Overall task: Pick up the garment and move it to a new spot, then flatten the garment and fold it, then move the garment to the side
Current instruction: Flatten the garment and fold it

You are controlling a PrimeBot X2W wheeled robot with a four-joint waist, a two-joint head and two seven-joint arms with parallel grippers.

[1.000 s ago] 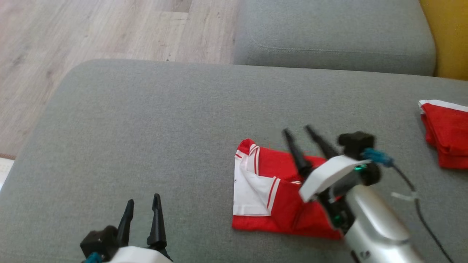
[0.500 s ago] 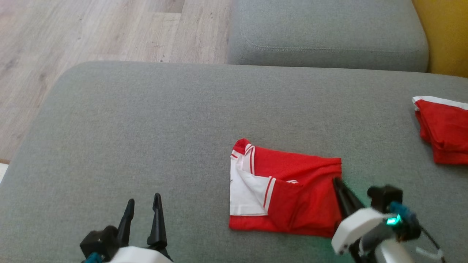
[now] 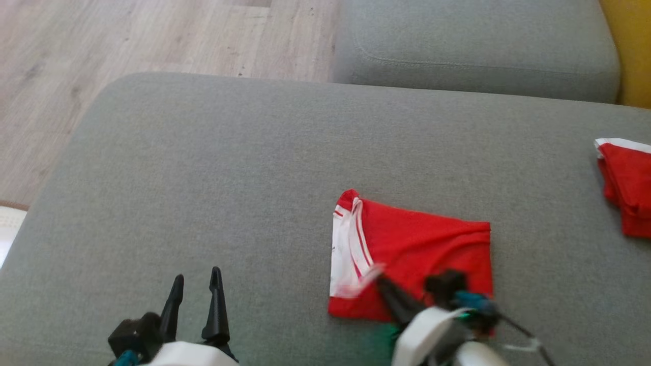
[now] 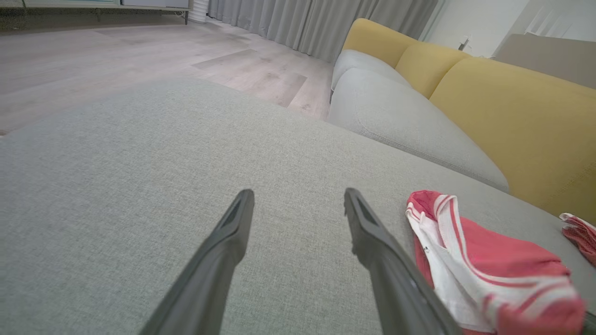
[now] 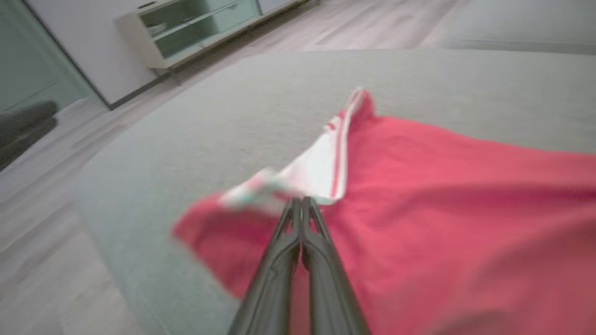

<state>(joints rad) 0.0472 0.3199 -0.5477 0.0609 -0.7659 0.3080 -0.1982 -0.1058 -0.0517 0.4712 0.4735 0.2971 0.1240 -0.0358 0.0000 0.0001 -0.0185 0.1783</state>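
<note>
Two-fingered right end effector (image 5: pixel 301 201) is clamped on the garment (image 5: pixel 442 186) flap; left end effector (image 3: pixel 197 277) gapes empty.

grey cushion (image 3: pixel 203 178), wooden floor (image 3: pixel 152 35), yellow sofa back (image 4: pixel 512 116), perhaps folded red cloth (image 3: pixel 628 188) at right edge

A home living room: grey and yellow sofa (image 4: pixel 409 125), wood-plank floor (image 4: pixel 139 51), long curtains (image 4: pixel 326 23), low glass-fronted sideboard (image 5: pixel 200 28)

Ahead of the jaws, pale wood flooring (image 4: pixel 139 51) is stretching past the grey sofa seat (image 4: pixel 139 163) toward grey curtains (image 4: pixel 302 18).
</note>
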